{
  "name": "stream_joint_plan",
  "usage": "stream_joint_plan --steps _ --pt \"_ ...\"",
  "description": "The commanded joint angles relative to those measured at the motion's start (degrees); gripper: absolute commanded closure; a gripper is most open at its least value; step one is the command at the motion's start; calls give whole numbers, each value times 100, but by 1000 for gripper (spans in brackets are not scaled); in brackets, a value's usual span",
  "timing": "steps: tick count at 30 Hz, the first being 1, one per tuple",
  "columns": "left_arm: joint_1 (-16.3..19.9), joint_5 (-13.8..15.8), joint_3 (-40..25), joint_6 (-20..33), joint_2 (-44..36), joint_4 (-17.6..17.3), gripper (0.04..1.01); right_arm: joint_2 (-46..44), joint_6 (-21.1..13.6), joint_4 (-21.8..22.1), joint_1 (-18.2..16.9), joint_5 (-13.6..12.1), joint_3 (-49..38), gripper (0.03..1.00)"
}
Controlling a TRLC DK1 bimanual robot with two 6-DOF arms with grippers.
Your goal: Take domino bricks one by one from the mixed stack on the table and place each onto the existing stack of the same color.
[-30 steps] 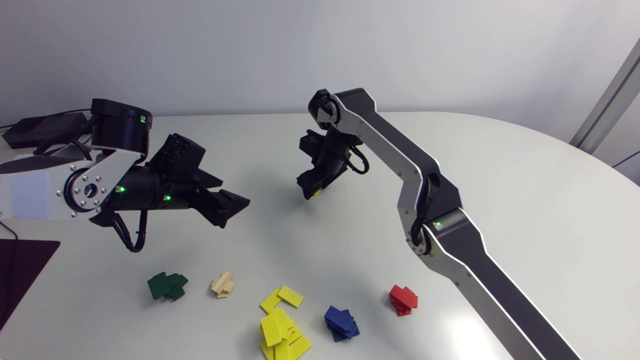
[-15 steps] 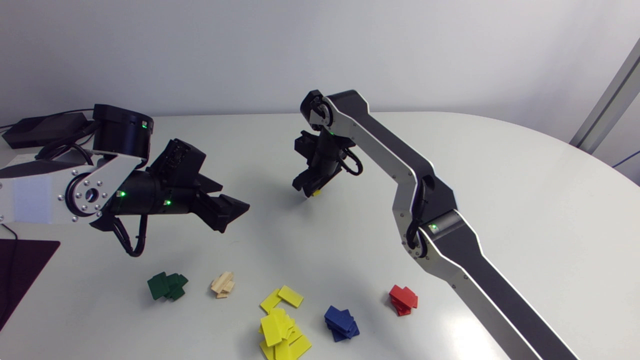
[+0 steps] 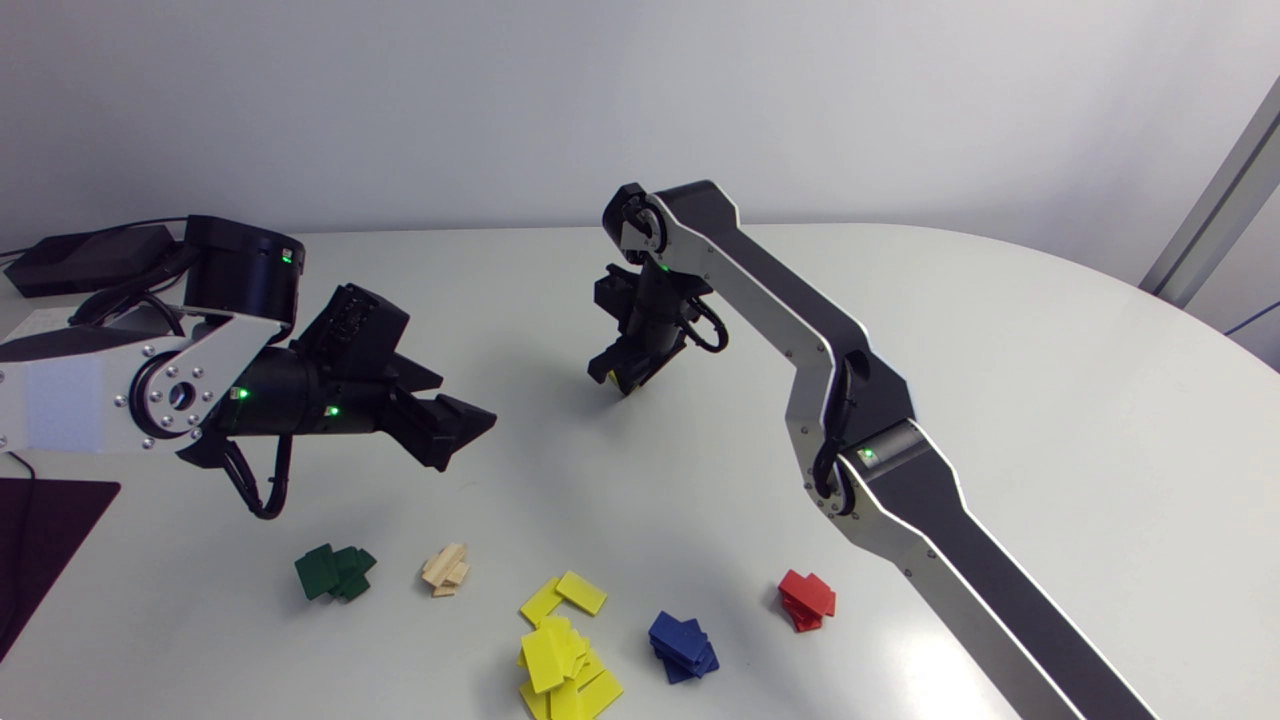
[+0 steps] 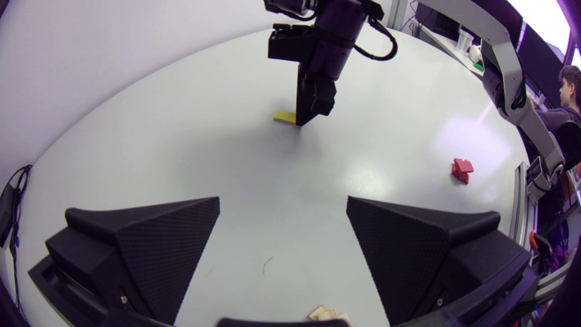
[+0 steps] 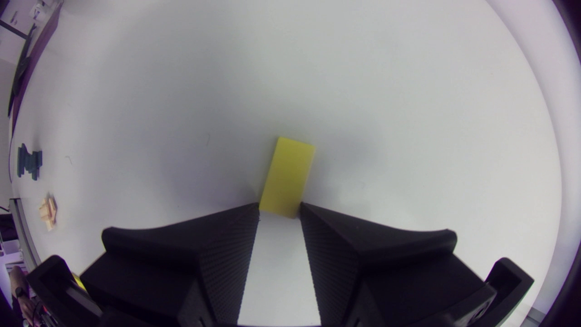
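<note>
White table (image 3: 1000, 330) | right claw (image 5: 279, 210) barely shifted | yellow brick (image 5: 288, 177) seemingly pinched

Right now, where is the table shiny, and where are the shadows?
Left wrist view: the table shines in a pale patch near the red stack, and a soft shadow lies under the right pincer. Right wrist view: dim shadows flank the brick. Head view: faint shadows lie under the left arm and right arm.

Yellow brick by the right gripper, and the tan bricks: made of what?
The yellow brick: painted wood or plastic, likely; even matte colour, crisp edges, no grain. The tan bricks: probably bare wood, by their pale natural tone; too small to confirm grain.
</note>
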Motion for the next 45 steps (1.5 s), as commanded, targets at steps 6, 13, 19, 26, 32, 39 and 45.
stream_joint_plan --steps 6,13,19,26,32,39,45 --pt "117 142 -206 83 -228 20 49 280 258 -281 135 149 414 798" --pt "152 159 -294 135 -325 11 49 263 364 -289 161 202 405 885" --pt "204 203 -320 162 -439 -68 49 245 443 -579 187 272 695 885" --pt "196 230 -276 170 -589 -235 49 -309 610 -1089 354 457 660 887" --pt "169 238 -285 162 -808 -376 49 -1108 751 -1107 662 465 -245 928" --pt "178 265 -399 170 -1055 -464 49 -1943 803 -1115 899 421 -1405 926" --pt "178 309 -479 162 -1134 -481 49 -2936 874 -764 1093 105 -3128 926"
